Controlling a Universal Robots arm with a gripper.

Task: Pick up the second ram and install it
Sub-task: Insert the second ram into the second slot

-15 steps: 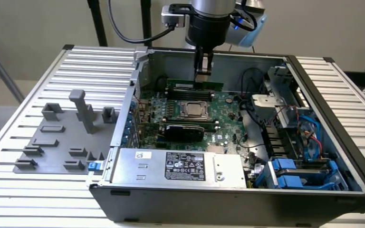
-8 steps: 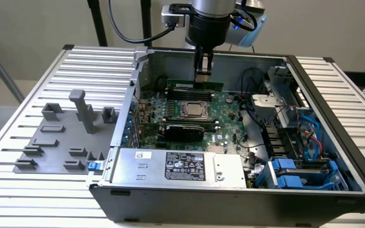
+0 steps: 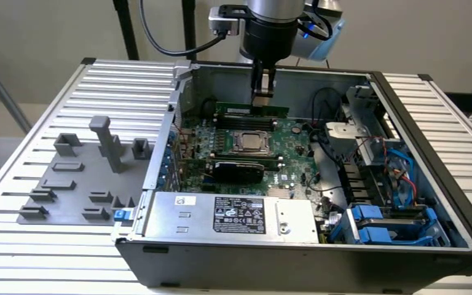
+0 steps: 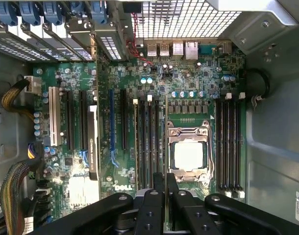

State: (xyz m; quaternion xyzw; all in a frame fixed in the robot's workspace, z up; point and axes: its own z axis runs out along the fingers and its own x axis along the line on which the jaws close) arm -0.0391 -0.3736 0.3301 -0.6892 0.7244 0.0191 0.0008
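A slim green ram stick [image 3: 238,109] with dark chips is held on edge above the slots at the back of the big green motherboard [image 3: 289,153], just behind the CPU socket [image 3: 252,142]. My gripper [image 3: 262,95] hangs straight down and holds the stick by its top edge. In the wrist view my gripper [image 4: 165,182] has its fingers pressed together with the stick's thin edge showing between them, above the row of memory slots [image 4: 148,142] beside the CPU socket [image 4: 188,154].
The open computer case [image 3: 432,153] lies on a slatted table. A power supply [image 3: 236,216] fills its front, blue drive bays [image 3: 383,224] the exterior view's right. A grey fixture tray [image 3: 72,184] sits outside on the exterior view's left. A black-topped card [image 3: 236,167] is in front of the CPU.
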